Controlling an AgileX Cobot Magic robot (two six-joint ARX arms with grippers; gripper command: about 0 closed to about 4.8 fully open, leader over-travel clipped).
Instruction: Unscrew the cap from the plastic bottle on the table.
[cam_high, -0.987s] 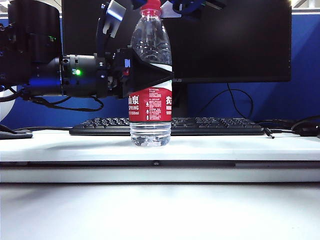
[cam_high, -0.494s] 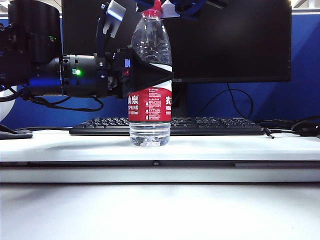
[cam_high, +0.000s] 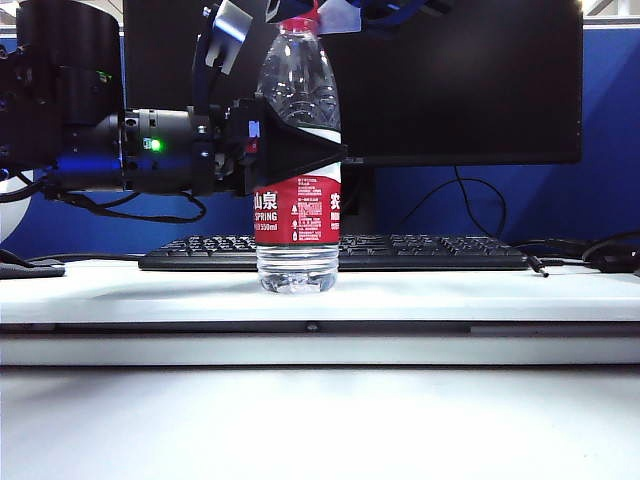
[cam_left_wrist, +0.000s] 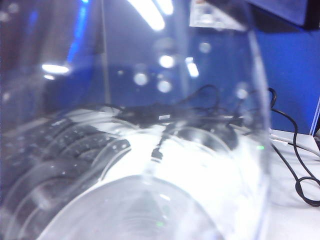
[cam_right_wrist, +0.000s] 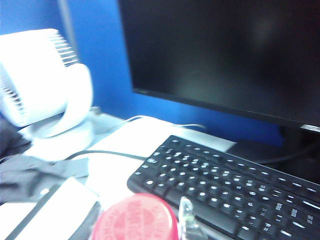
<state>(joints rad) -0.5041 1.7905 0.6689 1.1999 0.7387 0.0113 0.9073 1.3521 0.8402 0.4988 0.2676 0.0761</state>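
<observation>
The plastic bottle (cam_high: 298, 215) stands upright on the white table (cam_high: 450, 295), in front of the keyboard. My left gripper (cam_high: 295, 150) reaches in level from the left and is shut on the bottle's body just above the red label. In the left wrist view the clear ribbed bottle (cam_left_wrist: 150, 150) fills the picture and hides the fingers. My right gripper (cam_high: 310, 12) is at the bottle's top, where only a sliver of the red cap (cam_high: 306, 20) shows. In the right wrist view the cap (cam_right_wrist: 135, 220) sits between the fingers, with a clear fingertip (cam_right_wrist: 187, 215) against its side.
A black keyboard (cam_high: 430, 250) lies behind the bottle, under a dark monitor (cam_high: 460, 80). Cables (cam_high: 590, 255) trail at the far right of the table. A white fan (cam_right_wrist: 40, 80) stands beside the keyboard (cam_right_wrist: 235, 190) in the right wrist view.
The right gripper has closed in on the cap, which is now mostly hidden. The bottle has shifted slightly left and its label has turned a little. The left gripper has kept still.
</observation>
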